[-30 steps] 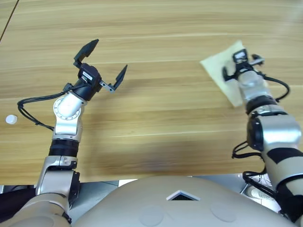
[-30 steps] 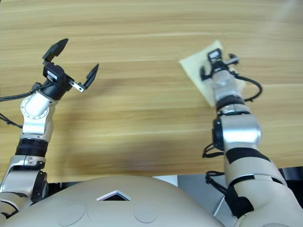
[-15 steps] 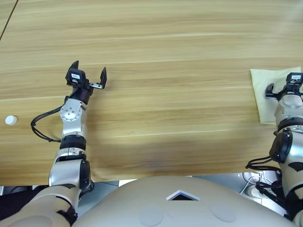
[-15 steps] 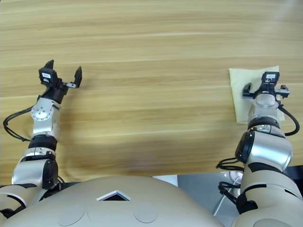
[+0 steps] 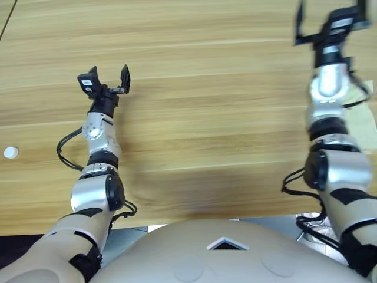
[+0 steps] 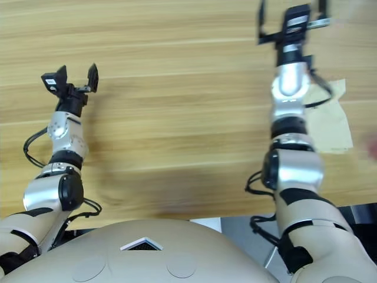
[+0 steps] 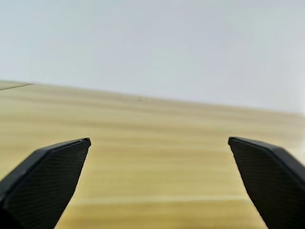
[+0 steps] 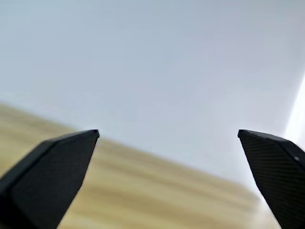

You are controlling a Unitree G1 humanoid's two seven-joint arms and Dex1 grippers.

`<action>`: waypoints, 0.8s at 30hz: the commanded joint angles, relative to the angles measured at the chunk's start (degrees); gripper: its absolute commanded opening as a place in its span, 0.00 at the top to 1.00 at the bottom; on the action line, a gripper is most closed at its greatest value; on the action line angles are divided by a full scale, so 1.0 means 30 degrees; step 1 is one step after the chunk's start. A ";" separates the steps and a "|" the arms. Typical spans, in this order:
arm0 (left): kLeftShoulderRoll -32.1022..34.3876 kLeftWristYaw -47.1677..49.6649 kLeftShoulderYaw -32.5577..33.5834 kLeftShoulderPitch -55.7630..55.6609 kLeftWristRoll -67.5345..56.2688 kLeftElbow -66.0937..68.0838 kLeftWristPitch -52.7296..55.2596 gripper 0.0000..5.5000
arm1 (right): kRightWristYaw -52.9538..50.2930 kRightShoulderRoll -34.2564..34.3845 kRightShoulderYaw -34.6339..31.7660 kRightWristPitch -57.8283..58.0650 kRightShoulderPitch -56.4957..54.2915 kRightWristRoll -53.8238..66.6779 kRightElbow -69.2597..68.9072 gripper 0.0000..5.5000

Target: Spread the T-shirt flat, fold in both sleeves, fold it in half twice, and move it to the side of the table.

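My 2 grippers are both spread wide and grip nothing. The left gripper (image 5: 106, 79) hangs over the left part of the wooden table (image 5: 206, 135), and the right gripper (image 6: 291, 20) is held up over the far right. The T-shirt (image 6: 333, 124), a small pale folded square, lies flat by the table's right edge, beside my right forearm. I judge the folding finished and the shirt parked there deliberately, so neither arm needs to touch it.
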 commanded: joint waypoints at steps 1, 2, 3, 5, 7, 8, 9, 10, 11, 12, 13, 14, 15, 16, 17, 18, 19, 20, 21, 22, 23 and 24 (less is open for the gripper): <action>0.0083 0.2012 0.0044 -0.1027 0.0986 0.1899 -0.0035 0.02 | 0.3633 0.1903 -0.2318 0.3002 -0.0593 0.3680 0.2025 0.02; 0.0105 0.2470 0.0163 -0.1157 0.1064 0.2195 0.0068 0.02 | 0.3986 0.2204 -0.2662 0.3664 -0.0692 0.4084 0.2470 0.02; 0.0045 0.2541 0.0460 -0.1261 0.0863 0.2414 0.0274 0.02 | 0.3950 0.2419 -0.2834 0.4385 -0.0692 0.4210 0.2912 0.02; -0.0092 0.2865 0.0780 -0.1228 0.0816 0.2695 0.0314 0.02 | 0.3176 0.2596 -0.2490 0.5110 -0.0367 0.3610 0.3507 0.02; -0.0077 0.2888 0.1079 -0.1033 0.0757 0.2733 0.0031 0.02 | 0.2251 0.2482 -0.2134 0.5710 -0.0110 0.2952 0.3812 0.02; 0.0004 0.2748 0.1305 -0.0939 0.0599 0.2718 -0.0061 0.02 | 0.2045 0.2339 -0.2308 0.5979 -0.0138 0.3010 0.3847 0.02; 0.0060 0.2581 0.1520 -0.0872 0.0492 0.2721 -0.0112 0.02 | 0.1952 0.2186 -0.2599 0.6428 -0.0162 0.3212 0.3889 0.02; 0.0095 0.2497 0.1735 -0.0828 0.0393 0.2721 -0.0199 0.02 | 0.1791 0.2048 -0.2742 0.6589 -0.0158 0.3273 0.3884 0.02; 0.0119 0.2721 0.1835 -0.0801 0.0453 0.2718 -0.0355 0.02 | 0.1492 0.1936 -0.2678 0.6612 -0.0114 0.3095 0.3867 0.02; 0.0164 0.3510 0.1501 -0.0711 0.1051 0.2713 -0.0720 0.02 | 0.0833 0.1846 -0.2223 0.6576 -0.0023 0.2472 0.3853 0.02; 0.0185 0.4436 0.0994 -0.0600 0.1895 0.2675 -0.1250 0.02 | 0.0043 0.1759 -0.1619 0.6411 0.0072 0.1681 0.3810 0.02; 0.0206 0.5382 0.0377 -0.0477 0.2847 0.2643 -0.1706 0.02 | -0.0805 0.1689 -0.0988 0.6278 0.0149 0.0876 0.3777 0.02; 0.0249 0.6112 -0.0066 -0.0403 0.3566 0.2643 -0.1949 0.02 | -0.1566 0.1657 -0.0415 0.6206 0.0177 0.0157 0.3760 0.02; 0.0296 0.6378 -0.0116 -0.0405 0.3745 0.2707 -0.1895 0.02 | -0.2242 0.1664 0.0076 0.6159 0.0163 -0.0464 0.3753 0.02; 0.0352 0.6415 0.0064 -0.0428 0.3612 0.2778 -0.1730 0.02 | -0.2694 0.1711 0.0422 0.6188 0.0123 -0.0884 0.3770 0.02; 0.0396 0.6294 0.0415 -0.0461 0.3299 0.2829 -0.1517 0.02 | -0.2969 0.1789 0.0637 0.6244 0.0076 -0.1153 0.3801 0.02; 0.0421 0.6200 0.0656 -0.0483 0.3082 0.2861 -0.1394 0.02 | -0.2987 0.1886 0.0662 0.6325 0.0034 -0.1205 0.3841 0.02; 0.0434 0.6151 0.0797 -0.0494 0.2990 0.2871 -0.1333 0.02 | -0.2969 0.1953 0.0656 0.6385 0.0008 -0.1194 0.3872 0.02; 0.0423 0.6073 0.0879 -0.0516 0.2928 0.2886 -0.1296 0.02 | -0.2839 0.2046 0.0531 0.6435 -0.0015 -0.1046 0.3899 0.02; 0.0385 0.6039 0.0884 -0.0557 0.2936 0.2907 -0.1269 0.02 | -0.2801 0.2131 0.0475 0.6466 -0.0040 -0.0994 0.3914 0.02; 0.0354 0.6017 0.0881 -0.0588 0.2961 0.2920 -0.1254 0.02 | -0.2850 0.2185 0.0498 0.6467 -0.0059 -0.1043 0.3918 0.02; 0.0340 0.6024 0.0874 -0.0605 0.3003 0.2930 -0.1242 0.02 | -0.2902 0.2215 0.0542 0.6471 -0.0070 -0.1121 0.3920 0.02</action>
